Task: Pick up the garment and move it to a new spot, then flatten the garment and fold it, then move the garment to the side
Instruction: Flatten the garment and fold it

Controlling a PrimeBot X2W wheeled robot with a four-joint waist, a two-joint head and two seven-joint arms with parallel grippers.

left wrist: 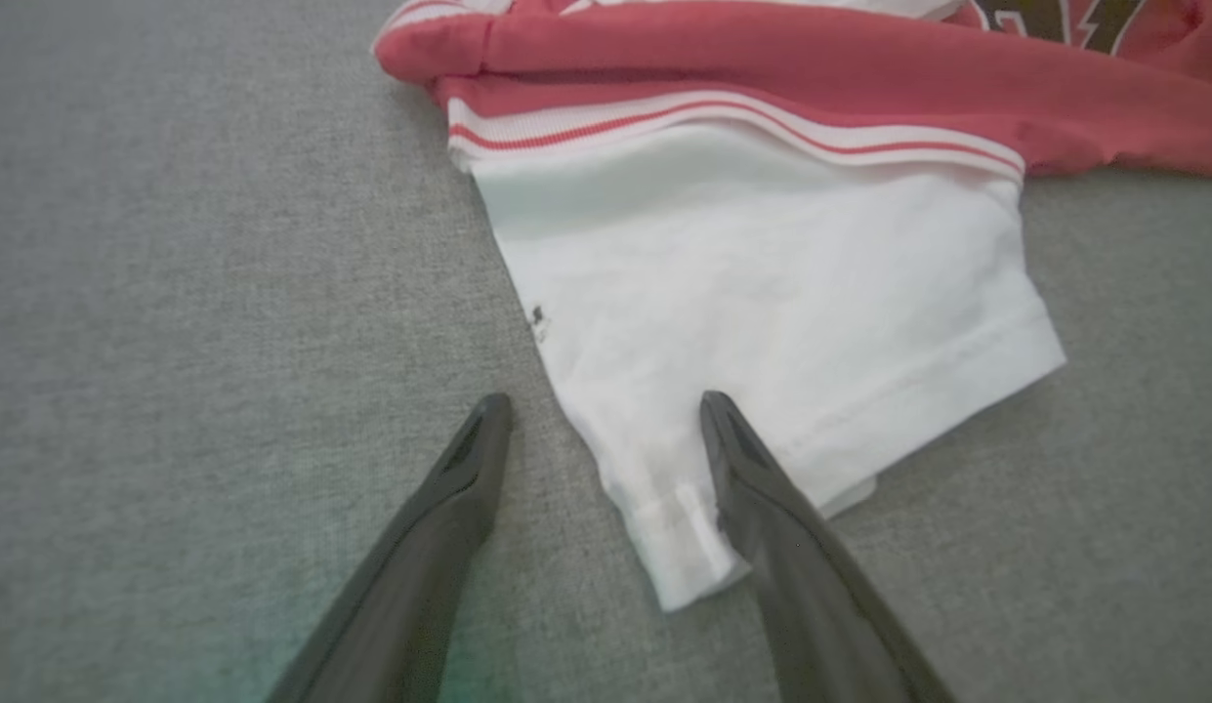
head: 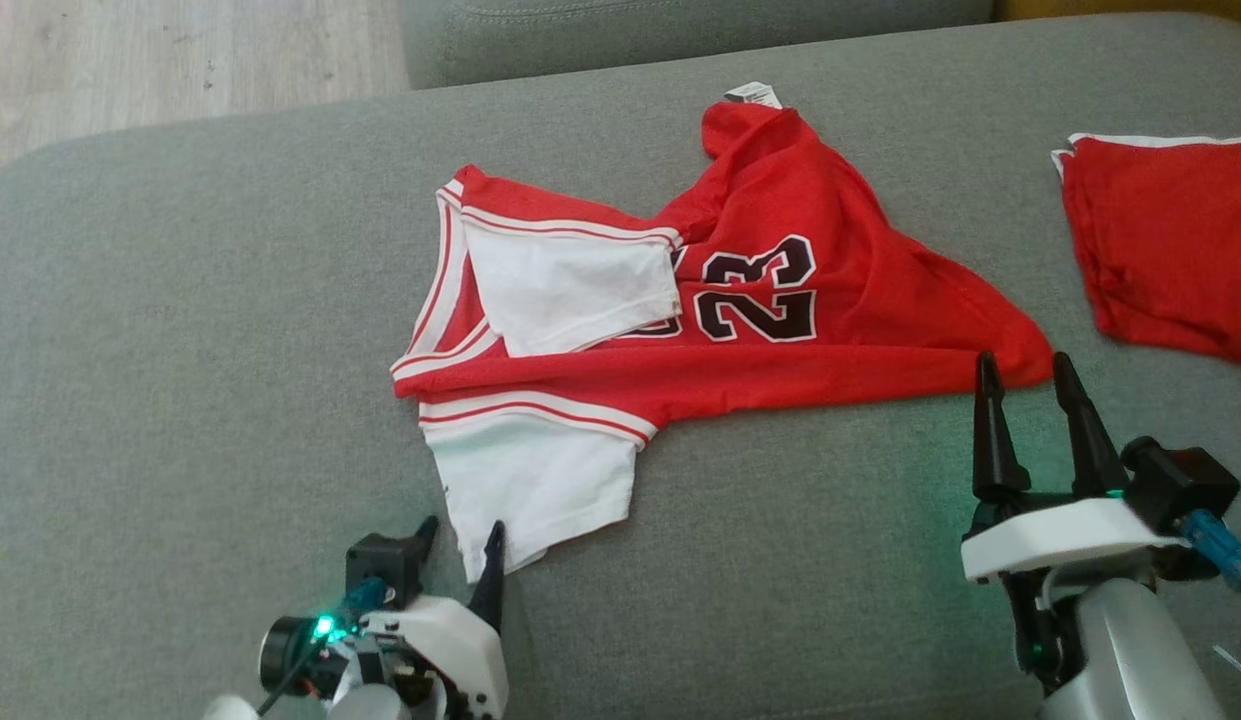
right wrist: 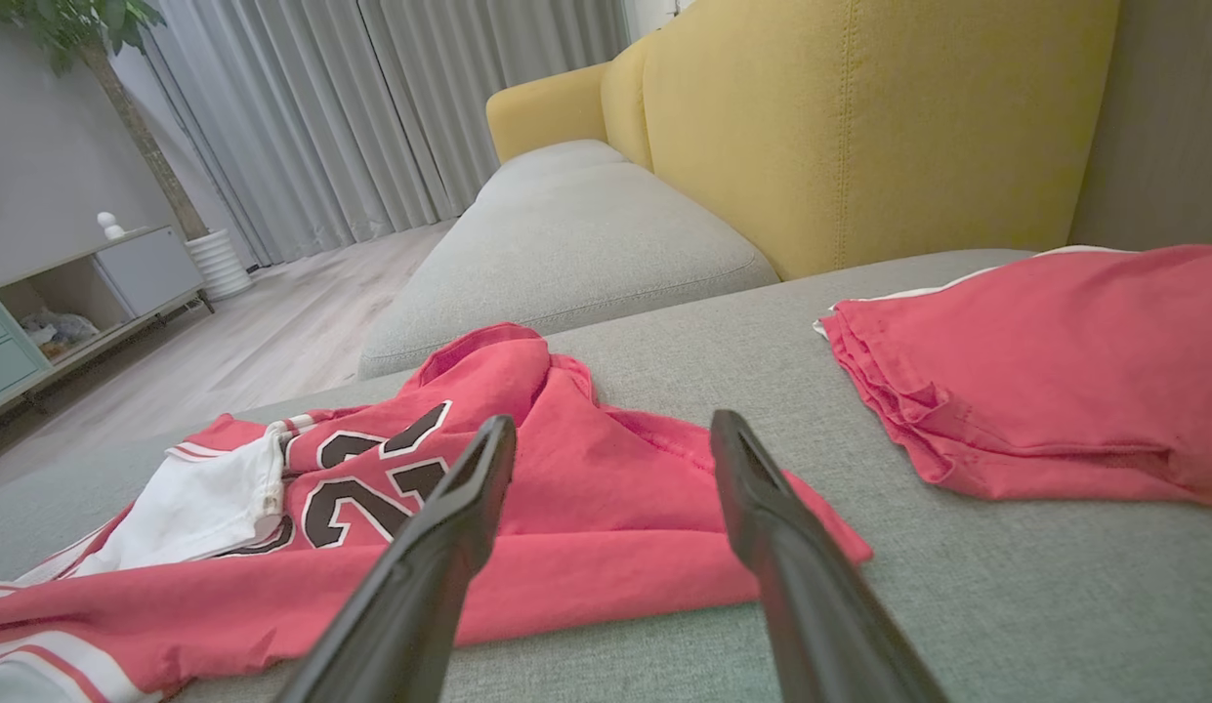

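Grey sofa (head: 180, 300): left gripper (head: 463, 523), spread and empty, straddles the jersey's (head: 860, 340) white sleeve (left wrist: 762, 293) edge; right gripper (head: 1023, 357), likewise spread, faces its hem.

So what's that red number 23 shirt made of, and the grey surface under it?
The shirt looks like thin, matte knit fabric, cotton or polyester I can't tell; it lies limp and creased. The grey cushion seems woven upholstery, matte and finely flecked, with softly rounded edges.

The red-and-white fabric jersey (head: 780, 290) at frame centre bears a black, white-edged "23"; its tag is unreadable.
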